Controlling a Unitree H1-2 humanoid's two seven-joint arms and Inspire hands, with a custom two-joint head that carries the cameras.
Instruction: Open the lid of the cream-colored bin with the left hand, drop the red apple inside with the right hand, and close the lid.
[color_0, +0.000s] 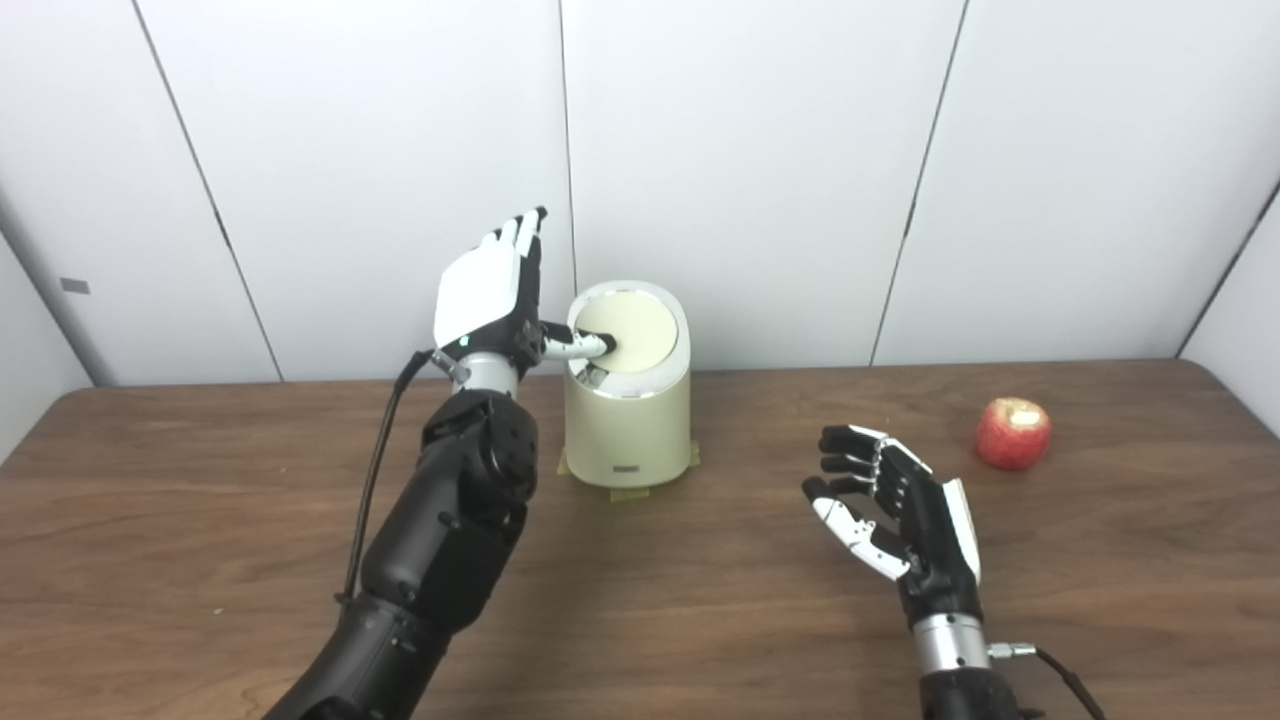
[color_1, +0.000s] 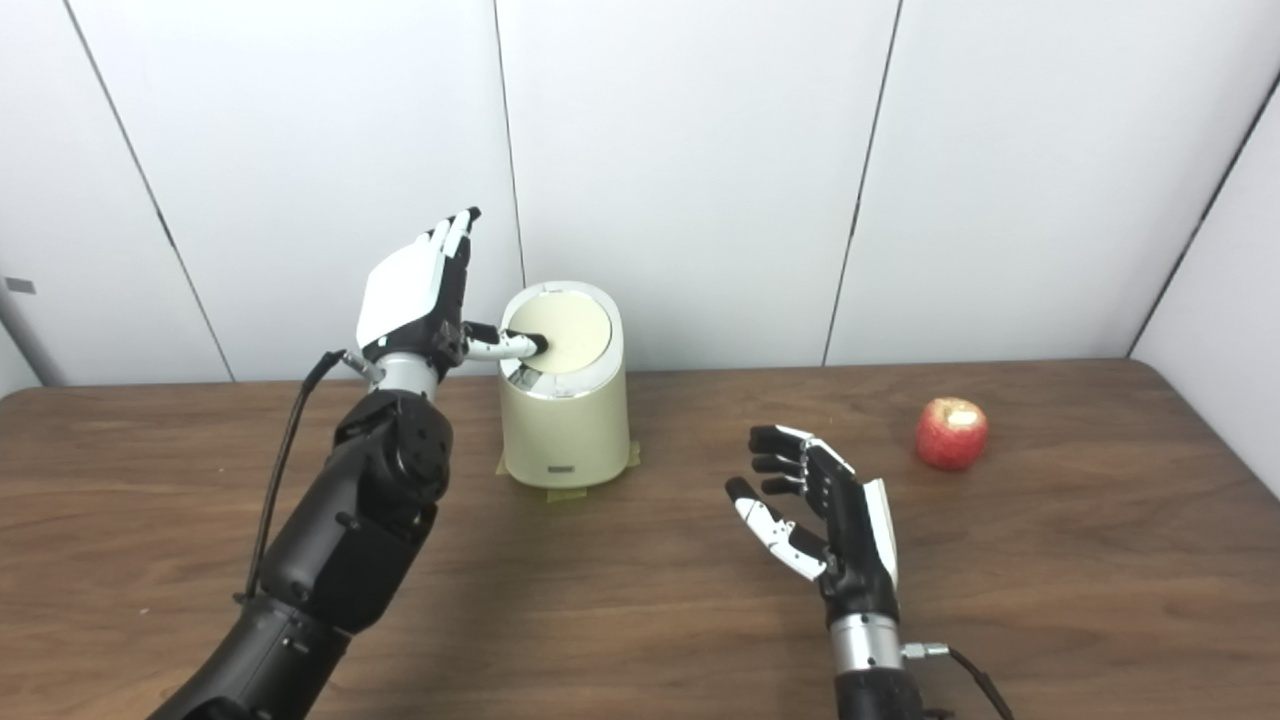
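Observation:
A cream-colored cylindrical bin (color_0: 628, 420) stands at the back middle of the wooden table, its round lid (color_0: 640, 332) tilted toward me and lying shut in its silver rim. My left hand (color_0: 492, 292) is raised just left of the bin, fingers straight up and close together, its thumb (color_0: 583, 345) laid across onto the lid's left part. A red apple (color_0: 1013, 432) with a pale patch on top rests at the right of the table. My right hand (color_0: 895, 510) hovers open over the table, left of the apple and apart from it, holding nothing.
White wall panels (color_0: 750, 150) rise right behind the bin. Tape strips (color_0: 625, 490) show under the bin's base. The brown table (color_0: 200, 520) runs wide to both sides, with its back edge (color_0: 900, 364) near the wall.

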